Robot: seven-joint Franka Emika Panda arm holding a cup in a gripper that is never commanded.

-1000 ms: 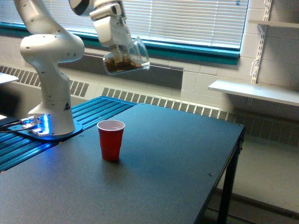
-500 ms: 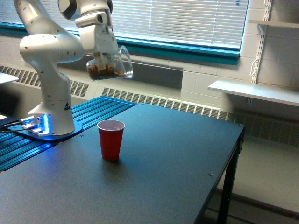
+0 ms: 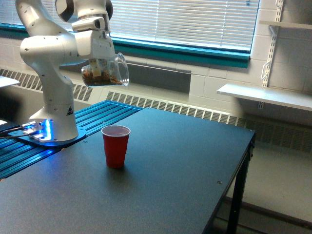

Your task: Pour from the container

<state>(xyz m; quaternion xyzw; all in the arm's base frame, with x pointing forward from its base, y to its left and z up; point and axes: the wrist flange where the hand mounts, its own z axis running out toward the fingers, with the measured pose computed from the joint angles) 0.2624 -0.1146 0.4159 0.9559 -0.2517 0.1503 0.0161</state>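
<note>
Dark table (image 3: 185, 161), tilted container (image 3: 105, 72) gripped under claw (image 3: 99, 66)

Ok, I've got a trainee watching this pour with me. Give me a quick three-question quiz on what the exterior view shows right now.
1. True or false: the red cup is lying on its side on the table.
2. Multiple choice: where is the clear container? A) standing on the table, B) held in the air by the gripper, tipped with its mouth toward the exterior view's right, C) resting inside the red cup.
3. Fill in: the brown contents sit in the container's ____ side.

Key: 1. False, it stands upright with its mouth open. 2. B. 3. Lower; nothing is seen falling out.
</note>
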